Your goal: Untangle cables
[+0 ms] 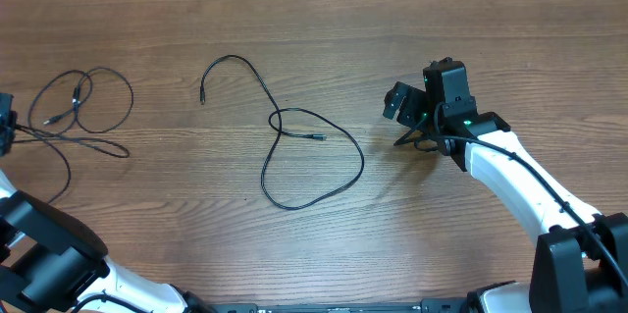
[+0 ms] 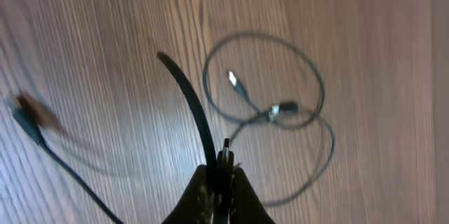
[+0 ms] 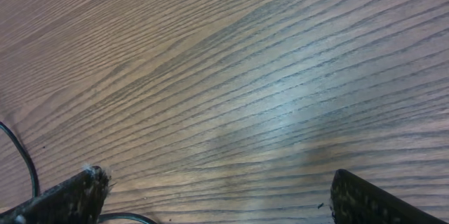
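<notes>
Currently the long cable [image 1: 277, 127] is lying in the middle of the wooden table [image 1: 510, 19], crossing over itself into one big open loop. One plug end is resting inside that loop and the other end is curving away up and to the left of it. Well to the left of the long cable, the smaller cable [image 1: 77, 97] is sitting in a few overlapping loops, and a strand of it is running further left to the left gripper [image 2: 224, 159]. That gripper's fingers are pressing tightly together, pinching a black strand of the smaller cable that is arching up out of them. To the right of the long cable, near it but apart, the right gripper [image 3: 224, 206] is hovering over bare wood with its fingers standing wide apart, gripping nothing.
</notes>
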`<state>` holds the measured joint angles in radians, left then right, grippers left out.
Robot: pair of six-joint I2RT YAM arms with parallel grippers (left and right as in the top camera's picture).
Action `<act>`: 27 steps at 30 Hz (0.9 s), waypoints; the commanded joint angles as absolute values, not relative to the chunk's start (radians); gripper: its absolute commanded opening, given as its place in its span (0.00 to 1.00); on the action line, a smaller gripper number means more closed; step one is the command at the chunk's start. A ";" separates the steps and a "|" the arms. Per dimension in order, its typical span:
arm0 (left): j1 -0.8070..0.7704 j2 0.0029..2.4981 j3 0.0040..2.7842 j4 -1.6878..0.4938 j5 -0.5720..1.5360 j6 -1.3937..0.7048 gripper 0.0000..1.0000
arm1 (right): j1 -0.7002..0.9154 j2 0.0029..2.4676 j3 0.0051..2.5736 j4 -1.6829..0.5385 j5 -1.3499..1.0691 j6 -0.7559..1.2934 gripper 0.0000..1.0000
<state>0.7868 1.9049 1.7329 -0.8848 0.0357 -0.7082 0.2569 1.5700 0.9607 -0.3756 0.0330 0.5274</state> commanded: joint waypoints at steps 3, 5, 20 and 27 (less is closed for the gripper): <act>0.783 1.894 1.749 -0.827 -0.033 -0.725 0.04 | 0.260 1.569 0.962 -0.369 0.043 0.530 1.00; 0.778 1.900 1.749 -0.806 -0.033 -0.725 0.04 | 0.260 1.569 0.962 -0.369 0.043 0.530 1.00; 0.695 2.019 1.749 -0.702 0.097 -0.657 0.91 | 0.260 1.569 0.962 -0.369 0.043 0.530 1.00; 0.686 2.019 1.752 -0.731 0.243 -0.631 1.00 | 0.260 1.569 0.962 -0.369 0.043 0.530 1.00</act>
<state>0.6876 2.0220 1.7344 -0.7208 0.1459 -0.6655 0.2569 1.5700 0.9607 -0.3756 0.0330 0.5274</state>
